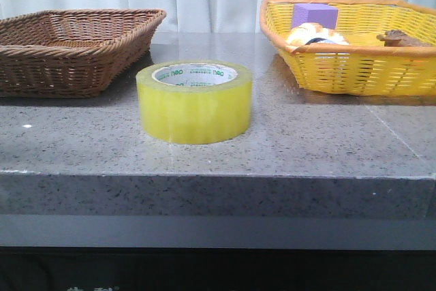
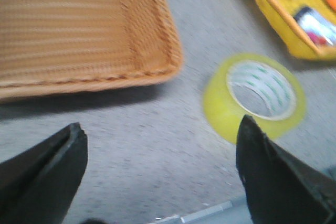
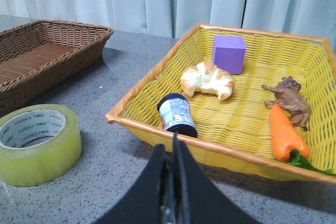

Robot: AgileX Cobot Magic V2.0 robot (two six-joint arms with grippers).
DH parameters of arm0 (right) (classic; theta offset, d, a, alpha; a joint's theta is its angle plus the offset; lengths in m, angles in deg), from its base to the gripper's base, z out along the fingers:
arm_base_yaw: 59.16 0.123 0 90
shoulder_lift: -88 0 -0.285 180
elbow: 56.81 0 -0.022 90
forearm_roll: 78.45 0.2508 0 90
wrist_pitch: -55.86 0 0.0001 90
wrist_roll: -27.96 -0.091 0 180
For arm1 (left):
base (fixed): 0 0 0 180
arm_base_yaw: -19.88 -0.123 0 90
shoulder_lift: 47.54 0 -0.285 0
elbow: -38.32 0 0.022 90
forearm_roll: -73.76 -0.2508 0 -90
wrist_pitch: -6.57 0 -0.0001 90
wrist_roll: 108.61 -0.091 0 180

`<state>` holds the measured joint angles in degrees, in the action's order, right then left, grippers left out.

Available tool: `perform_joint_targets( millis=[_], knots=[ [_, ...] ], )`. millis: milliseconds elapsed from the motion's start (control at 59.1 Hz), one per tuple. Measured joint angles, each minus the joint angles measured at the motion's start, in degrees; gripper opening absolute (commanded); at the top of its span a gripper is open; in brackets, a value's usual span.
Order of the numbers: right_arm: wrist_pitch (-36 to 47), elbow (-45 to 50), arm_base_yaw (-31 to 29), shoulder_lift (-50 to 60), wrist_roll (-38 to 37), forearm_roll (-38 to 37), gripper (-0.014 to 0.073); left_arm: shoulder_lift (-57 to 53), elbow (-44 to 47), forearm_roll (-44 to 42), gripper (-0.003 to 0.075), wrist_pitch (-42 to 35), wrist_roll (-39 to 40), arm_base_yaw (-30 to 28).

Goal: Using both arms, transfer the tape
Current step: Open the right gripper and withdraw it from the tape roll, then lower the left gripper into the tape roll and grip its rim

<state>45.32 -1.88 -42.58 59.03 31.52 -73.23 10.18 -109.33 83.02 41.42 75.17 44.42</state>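
The tape [image 1: 195,102], a wide yellow roll with a white core and green lettering, lies flat on the grey stone table between two baskets. It also shows in the left wrist view [image 2: 255,97] and the right wrist view [image 3: 38,142]. My left gripper [image 2: 160,129] is open and empty above the table, the tape just beyond one black fingertip [image 2: 257,153]. My right gripper [image 3: 173,142] is shut and empty, near the yellow basket's near rim, with the tape off to one side. Neither gripper shows in the front view.
A brown wicker basket [image 1: 68,49] stands at the back left. A yellow basket [image 1: 354,66] at the back right holds a purple block [image 3: 229,53], a croissant [image 3: 207,80], a small can [image 3: 176,114], a carrot [image 3: 286,132] and a toy lion [image 3: 289,98]. The table's front edge [image 1: 218,176] is close to the tape.
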Motion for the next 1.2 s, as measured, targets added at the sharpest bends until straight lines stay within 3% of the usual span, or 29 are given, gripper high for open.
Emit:
perform_joint_targets(
  millis=[321,744,1200],
  knots=[
    [0.00,0.00,0.00,0.00,0.04,0.00,-0.0027,20.88,-12.19,1.72,0.0565,4.72,3.91,9.25],
    [0.00,0.00,0.00,0.00,0.04,0.00,-0.0027,36.14,-21.33,6.13,0.0565,6.38,4.14,9.68],
    [0.00,0.00,0.00,0.00,0.04,0.00,-0.0027,41.01,-21.95,7.27,0.0561,3.15,4.14,9.68]
  ],
)
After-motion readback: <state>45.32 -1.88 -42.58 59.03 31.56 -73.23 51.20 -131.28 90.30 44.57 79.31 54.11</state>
